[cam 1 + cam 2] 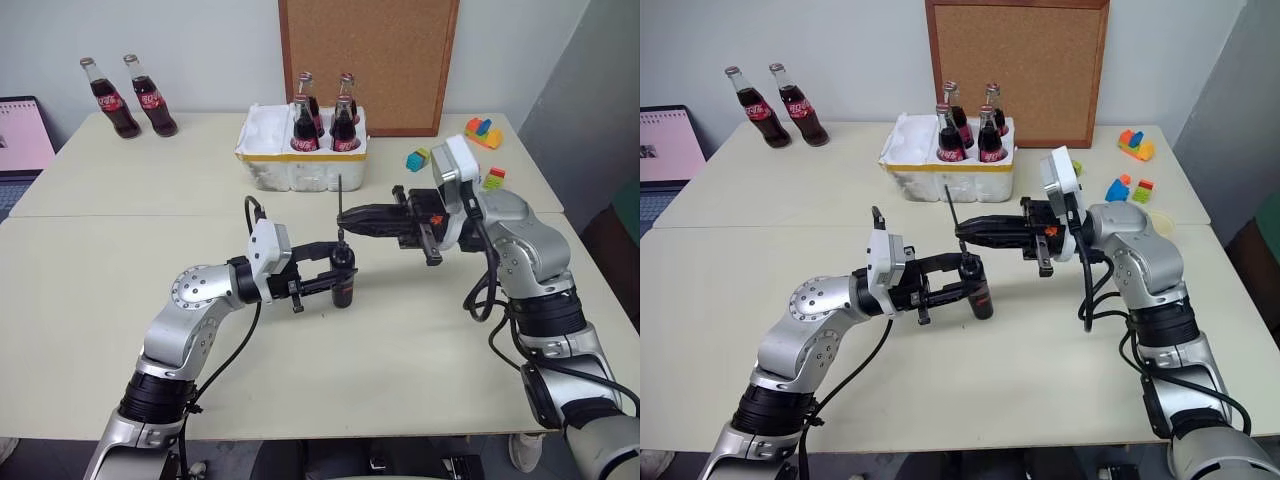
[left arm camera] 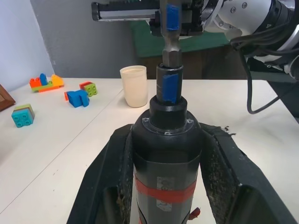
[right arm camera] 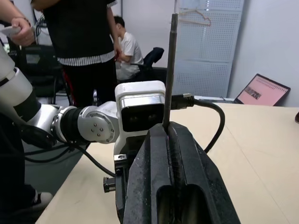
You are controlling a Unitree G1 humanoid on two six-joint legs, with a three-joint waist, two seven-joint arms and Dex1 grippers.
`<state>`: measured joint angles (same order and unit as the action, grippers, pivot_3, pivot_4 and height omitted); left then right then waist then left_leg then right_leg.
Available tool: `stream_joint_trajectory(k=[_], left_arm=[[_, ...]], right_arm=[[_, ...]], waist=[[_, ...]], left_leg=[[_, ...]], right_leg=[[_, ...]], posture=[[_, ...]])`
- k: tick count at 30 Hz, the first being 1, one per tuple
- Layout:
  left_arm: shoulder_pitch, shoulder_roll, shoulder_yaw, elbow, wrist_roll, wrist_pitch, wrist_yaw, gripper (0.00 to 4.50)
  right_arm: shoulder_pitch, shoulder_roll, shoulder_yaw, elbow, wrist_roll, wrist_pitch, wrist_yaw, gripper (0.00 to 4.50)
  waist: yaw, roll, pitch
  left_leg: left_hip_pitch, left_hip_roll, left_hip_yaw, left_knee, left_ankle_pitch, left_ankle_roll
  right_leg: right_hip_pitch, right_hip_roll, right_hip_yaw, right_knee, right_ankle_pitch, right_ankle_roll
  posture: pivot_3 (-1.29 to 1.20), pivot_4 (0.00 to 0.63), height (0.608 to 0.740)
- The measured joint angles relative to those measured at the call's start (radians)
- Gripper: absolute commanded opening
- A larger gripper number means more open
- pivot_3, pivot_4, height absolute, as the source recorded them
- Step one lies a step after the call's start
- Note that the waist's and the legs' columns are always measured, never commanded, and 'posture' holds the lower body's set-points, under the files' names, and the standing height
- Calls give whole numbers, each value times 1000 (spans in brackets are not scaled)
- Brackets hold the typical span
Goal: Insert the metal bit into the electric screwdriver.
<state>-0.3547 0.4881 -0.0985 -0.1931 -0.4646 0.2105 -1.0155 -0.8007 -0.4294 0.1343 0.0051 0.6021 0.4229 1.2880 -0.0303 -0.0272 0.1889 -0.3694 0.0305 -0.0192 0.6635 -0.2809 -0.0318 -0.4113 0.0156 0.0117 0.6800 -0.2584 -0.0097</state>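
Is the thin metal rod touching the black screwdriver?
Touching: in the left wrist view the metal bit enters the electric screwdriver nose, no gap.

- The two head views look forward and down from above the table [image 1: 90, 300], taking in its near edge and the corkboard [image 1: 368, 60] against the far wall.
- They share nearly the whole scene; the right eye view sits slightly offset, so the cola bottles [image 1: 780, 105] and the foam box [image 1: 950, 165] fall at shifted places.
- The left wrist view looks from very close along the left gripper [image 2: 168, 154], level over the table, toward a paper cup [image 2: 133, 86] and toy blocks [image 2: 77, 95].
- The right wrist view looks close along the right gripper [image 3: 170, 158], facing the room beside the table, where people [image 3: 88, 46] are and a laptop [image 3: 264, 91] lies.
- Both head views show the same laptop [image 1: 25, 135].
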Motion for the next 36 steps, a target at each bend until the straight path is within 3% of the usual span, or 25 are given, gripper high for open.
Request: stream_joint_trajectory(k=[13,25,36], left_arm=[[-9,-1,-5,6,6,-4,-7,1635],[-11,-2,-5,11,7,-6,-6,1635],[-11,-2,-8,14,8,-18,-9,1635]], right_arm=[[-45,-57,25,1,-32,-11,70,0],[-72,-82,28,-8,-10,193,23,0],[-69,-88,23,-9,13,242,24,0]], waist=[[0,0,0],[0,0,0],[0,0,0]], left_leg=[[1,0,1,0,0,0],[2,0,1,-1,0,0],[2,0,2,-1,0,0]], right_leg=[[1,0,2,0,0,0],[2,0,2,0,0,0],[1,0,2,-1,0,0]], posture=[[0,150,740],[0,150,740],[0,150,740]])
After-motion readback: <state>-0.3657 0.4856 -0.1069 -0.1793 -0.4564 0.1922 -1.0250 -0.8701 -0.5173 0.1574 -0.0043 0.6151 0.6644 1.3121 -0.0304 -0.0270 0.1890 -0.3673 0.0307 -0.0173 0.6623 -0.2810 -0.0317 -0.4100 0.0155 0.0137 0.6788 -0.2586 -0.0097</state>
